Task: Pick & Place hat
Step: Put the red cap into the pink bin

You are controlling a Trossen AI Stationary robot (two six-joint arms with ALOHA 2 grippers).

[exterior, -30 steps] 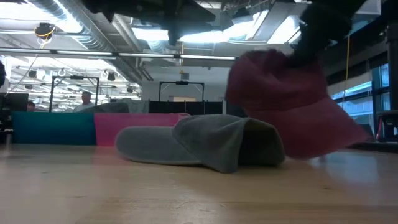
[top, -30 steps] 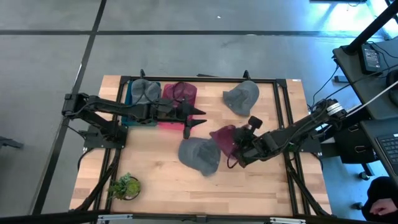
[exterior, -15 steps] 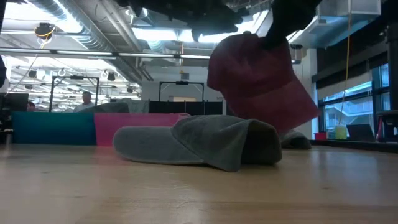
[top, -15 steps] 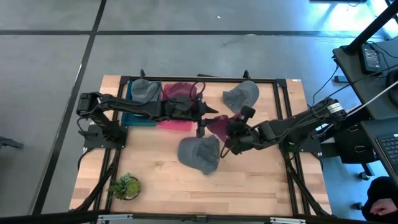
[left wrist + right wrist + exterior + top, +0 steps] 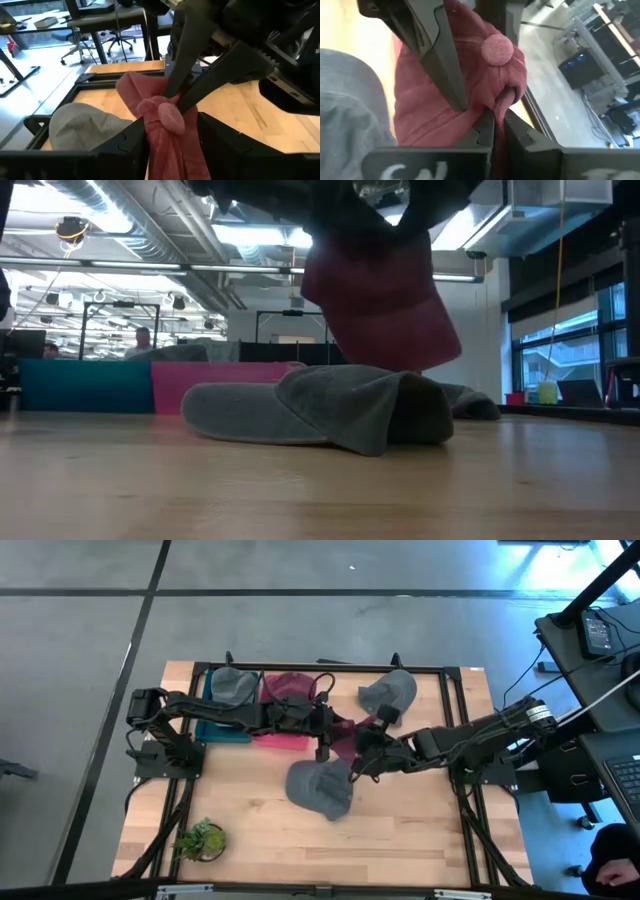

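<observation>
A dark red hat (image 5: 345, 736) hangs in the air between my two grippers, above and just beyond a grey hat (image 5: 320, 788) that lies flat on the table. In the low view the red hat (image 5: 380, 300) hangs above the grey hat (image 5: 330, 410). My right gripper (image 5: 360, 747) reaches in from the table's right and is shut on the red hat. My left gripper (image 5: 325, 735) reaches in from the left and is open. Its fingers stand on either side of the hat's crown (image 5: 167, 117). My right gripper pinches a bunched fold of the red hat's crown (image 5: 506, 100), close to the top button (image 5: 496, 49), between its two fingers. It comes at it slanting down from the table's right. The hat is lifted clear and hangs below the fingers. My left gripper's fingers (image 5: 137, 135) flank the cloth; I cannot tell whether they touch it.
A teal bin (image 5: 215, 725) holding a grey hat and a pink bin (image 5: 280, 735) holding a red hat stand at the far left. Another grey hat (image 5: 388, 695) lies at the far right. A small potted plant (image 5: 200, 838) stands near the near left corner.
My right gripper has carried the red hat toward the table's left and far edge, up over the grey hat, to my left gripper. My left gripper has reached toward the table's right, and its open fingers now stand around the hat.
</observation>
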